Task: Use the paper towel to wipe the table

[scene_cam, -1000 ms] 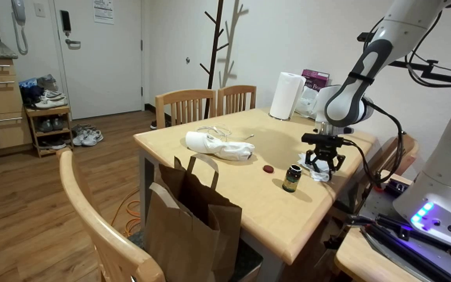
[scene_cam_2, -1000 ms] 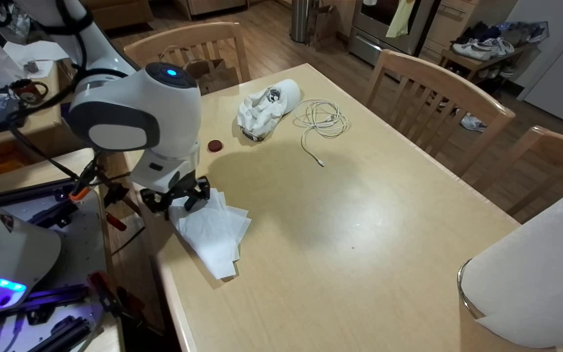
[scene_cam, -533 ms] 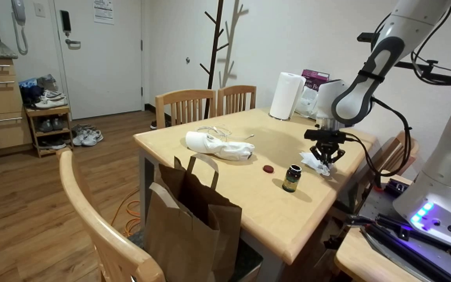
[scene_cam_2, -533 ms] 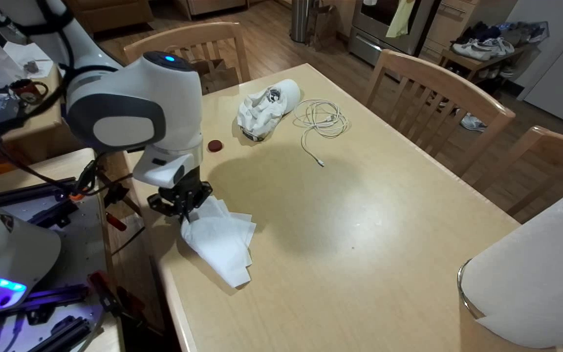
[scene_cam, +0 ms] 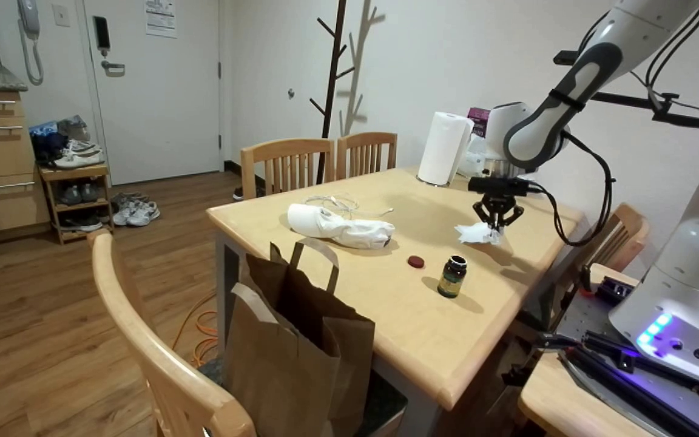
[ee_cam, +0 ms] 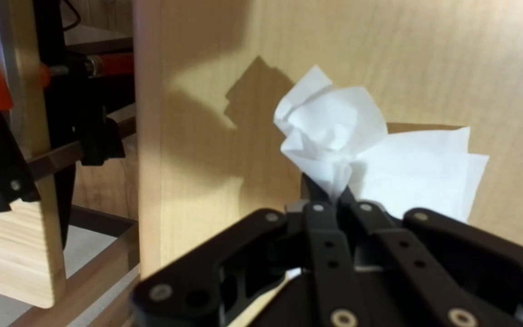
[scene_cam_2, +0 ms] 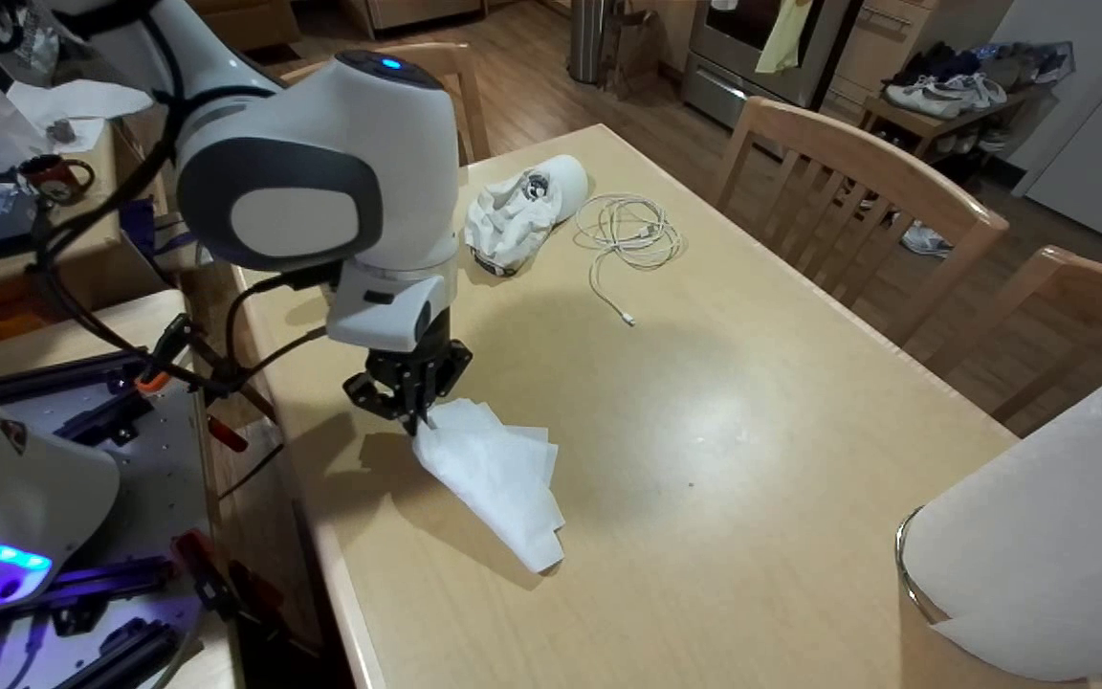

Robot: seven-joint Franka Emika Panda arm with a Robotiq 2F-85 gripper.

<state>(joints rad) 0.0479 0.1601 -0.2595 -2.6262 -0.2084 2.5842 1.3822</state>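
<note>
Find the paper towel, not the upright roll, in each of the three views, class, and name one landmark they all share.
In an exterior view: the paper towel is right of centre, just below mid-height.
In an exterior view: the paper towel is slightly left of centre, in the lower half.
Wrist view: the paper towel is right of centre, near mid-height.
Shared landmark: the gripper, pinching it.

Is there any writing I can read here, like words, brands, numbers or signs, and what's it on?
Nothing is legible.
Notice on the door: print too small.
Label on the bottle: too small and blurred.
Purple box: partly hidden, any lettering unreadable.
Dark mark on the robot's base: too blurred.
</note>
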